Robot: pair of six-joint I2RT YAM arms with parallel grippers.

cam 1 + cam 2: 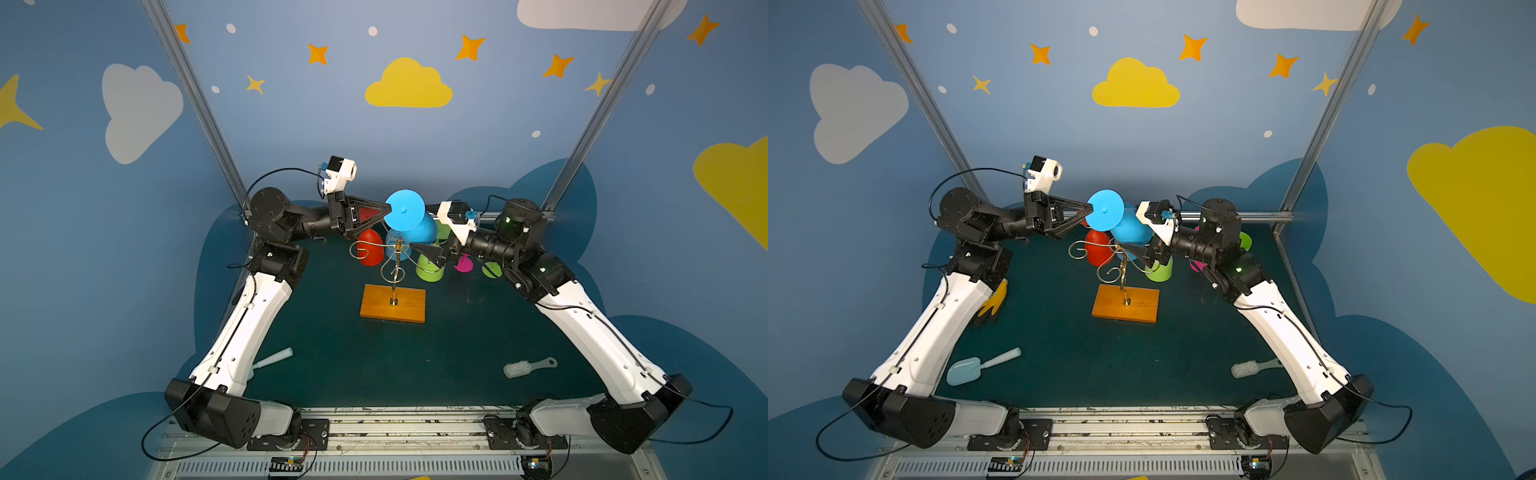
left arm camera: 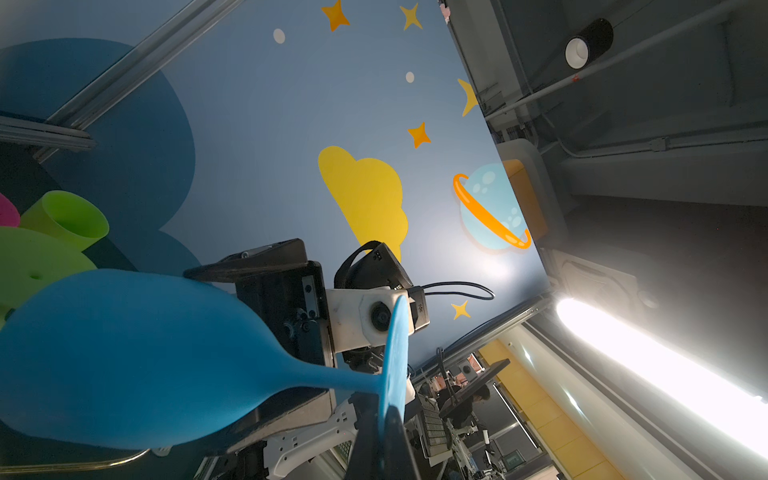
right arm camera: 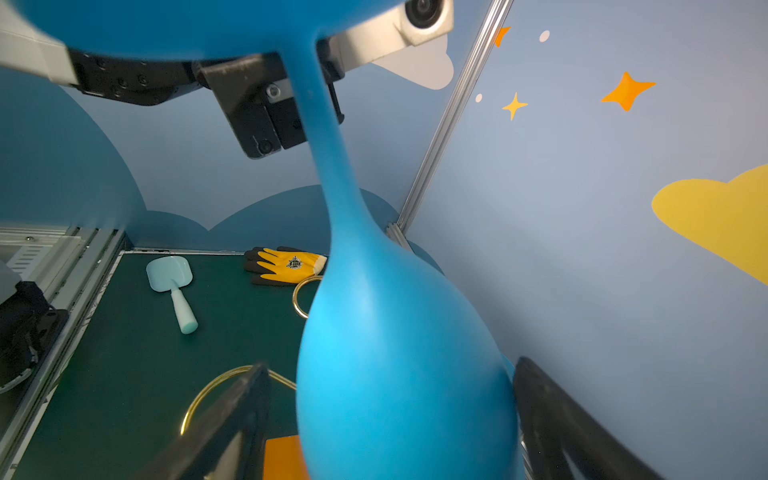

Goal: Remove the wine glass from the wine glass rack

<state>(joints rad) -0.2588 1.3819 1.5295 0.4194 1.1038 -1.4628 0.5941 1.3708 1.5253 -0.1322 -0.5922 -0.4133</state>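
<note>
Blue glass (image 1: 409, 218): up above the rack (image 1: 409, 305) top, foot toward the camera, bowl hanging down and tilted to the rack's right side. In the right wrist view the stem looks free of wire; a gold loop (image 3: 295, 297) of the rack shows beside the bowl, apart from it.

Left gripper (image 1: 387, 211): pinched together on the thin rim of the glass's foot, on the rack's left side.

Right gripper (image 3: 390, 362): jaws spread wide, one either side of the bowl. Gap visible on one side; contact on the other I cannot tell.

Step in hand, as I read it: getting the glass clear of the rack and into a steadier hold.

- A rim pinch is a weak hold; the bowl can swing. Move slowly.
- Close the right jaws gently on the widest part of the bowl and confirm they hold before the left lets go.
- Draw up and away from the rack, so the bowl misses the curled arms.
- Mind the red glass (image 1: 370, 247) just left of the rack top and the green cups (image 1: 430, 268) to the rack's right.
- The rack looks light; a snagged arm could tip it.

Writing: a yellow glove (image 3: 289, 265) left of the rack bears a small dark emblem, too small to read. No other labels seen.
</note>
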